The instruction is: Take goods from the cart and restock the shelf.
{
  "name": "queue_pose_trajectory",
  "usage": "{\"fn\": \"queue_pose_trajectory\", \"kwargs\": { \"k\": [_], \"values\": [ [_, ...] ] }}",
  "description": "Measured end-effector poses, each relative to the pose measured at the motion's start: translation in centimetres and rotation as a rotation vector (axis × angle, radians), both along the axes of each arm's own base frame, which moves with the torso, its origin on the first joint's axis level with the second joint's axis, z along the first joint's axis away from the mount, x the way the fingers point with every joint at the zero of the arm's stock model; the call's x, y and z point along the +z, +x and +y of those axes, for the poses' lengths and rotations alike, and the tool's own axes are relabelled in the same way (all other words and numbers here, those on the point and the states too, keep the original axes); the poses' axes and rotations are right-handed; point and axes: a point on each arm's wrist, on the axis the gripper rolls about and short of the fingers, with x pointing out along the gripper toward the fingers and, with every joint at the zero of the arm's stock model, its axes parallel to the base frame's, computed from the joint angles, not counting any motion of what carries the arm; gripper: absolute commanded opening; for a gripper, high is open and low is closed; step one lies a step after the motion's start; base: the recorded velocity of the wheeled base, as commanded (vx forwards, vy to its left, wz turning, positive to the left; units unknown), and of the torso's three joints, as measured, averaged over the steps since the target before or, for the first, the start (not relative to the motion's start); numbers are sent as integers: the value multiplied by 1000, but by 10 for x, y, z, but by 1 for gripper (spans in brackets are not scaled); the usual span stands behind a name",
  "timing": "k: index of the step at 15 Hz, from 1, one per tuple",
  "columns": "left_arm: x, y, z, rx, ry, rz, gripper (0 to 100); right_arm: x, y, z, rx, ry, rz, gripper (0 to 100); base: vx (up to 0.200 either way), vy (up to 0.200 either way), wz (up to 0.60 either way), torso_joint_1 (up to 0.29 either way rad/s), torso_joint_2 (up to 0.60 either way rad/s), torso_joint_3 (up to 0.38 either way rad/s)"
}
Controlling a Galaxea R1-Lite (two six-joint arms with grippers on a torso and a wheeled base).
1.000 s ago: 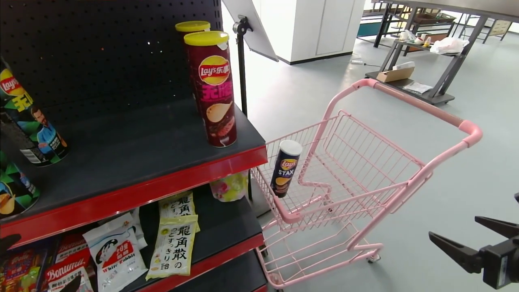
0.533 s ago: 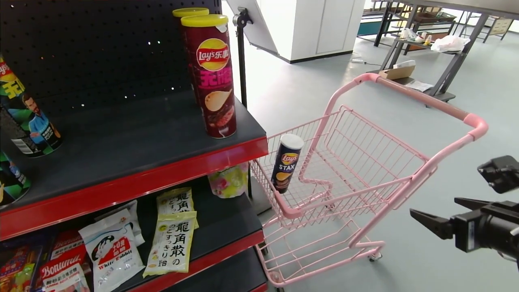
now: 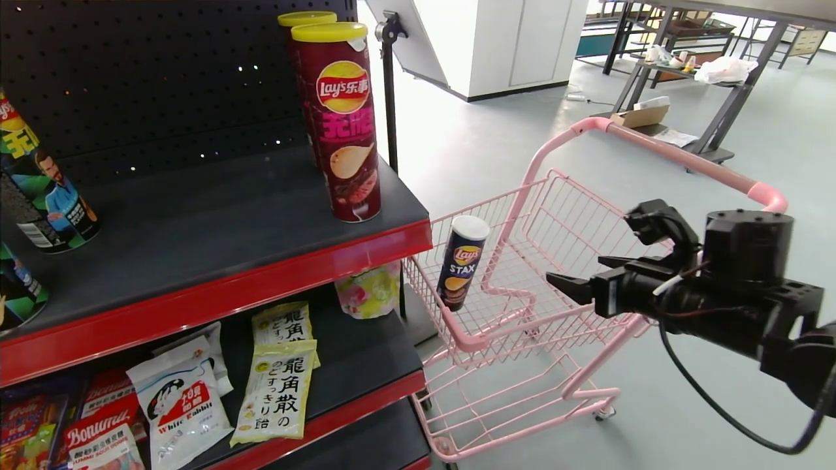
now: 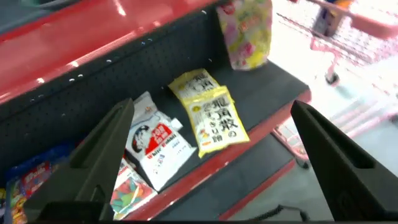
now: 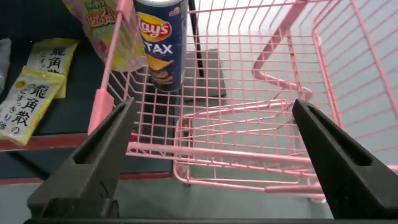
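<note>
A: Whereabouts of the dark blue chip can (image 3: pixel 462 261) (image 5: pixel 160 43)?
B: Standing on end inside the pink cart (image 3: pixel 679 160) (image 5: pixel 217 154), at its left end, against the wire wall. Just right of the shelf (image 3: pixel 261 287), beside the right end of its red front edge.
A: Gripped by anything?
B: No. Untouched, with wire floor to its right.
A: And the right gripper (image 3: pixel 575 271) (image 5: pixel 212 102)?
B: Hovering at the cart's right side, above the rim. Fingers spread wide, holding nothing, pointing left toward the can but well apart from it, with open basket in between.
A: Edges along that line?
B: Pink rim bars on the near side and a bent pink frame in the middle of the basket. Handle arching across the far right, behind the arm.
A: Left gripper (image 4: pixel 211 104)?
B: Down in front of the lower shelf (image 3: pixel 366 352) (image 4: pixel 273 81), fingers wide apart and empty. Facing yellow candy bags (image 3: pixel 277 391) (image 4: pixel 214 121), a white bag (image 3: pixel 179 405) (image 4: pixel 155 140) left of them and a pink-and-yellow pouch (image 3: pixel 369 297) (image 4: pixel 249 31) at the right end.
A: Room on the top board?
B: Two maroon cans (image 3: pixel 346 130) with yellow lids at the right edge, one behind the other. Green cans (image 3: pixel 46 189) at the far left. Wide stretch of dark board between the two groups.
</note>
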Motion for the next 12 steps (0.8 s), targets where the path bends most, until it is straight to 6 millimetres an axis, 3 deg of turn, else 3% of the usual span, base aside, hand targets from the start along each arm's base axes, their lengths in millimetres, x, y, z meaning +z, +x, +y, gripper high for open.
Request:
{"fn": "queue_pose_trajectory", "kwargs": {
  "k": [5, 12],
  "values": [
    [3, -8, 2, 14, -33, -77, 100, -25, 64, 43, 42, 70, 28, 100, 0, 0, 0, 0, 0, 0],
    [0, -9, 2, 15, -31, -78, 100, -53, 112, 72, 70, 84, 22, 100, 0, 0, 0, 0, 0, 0]
  ]
}}
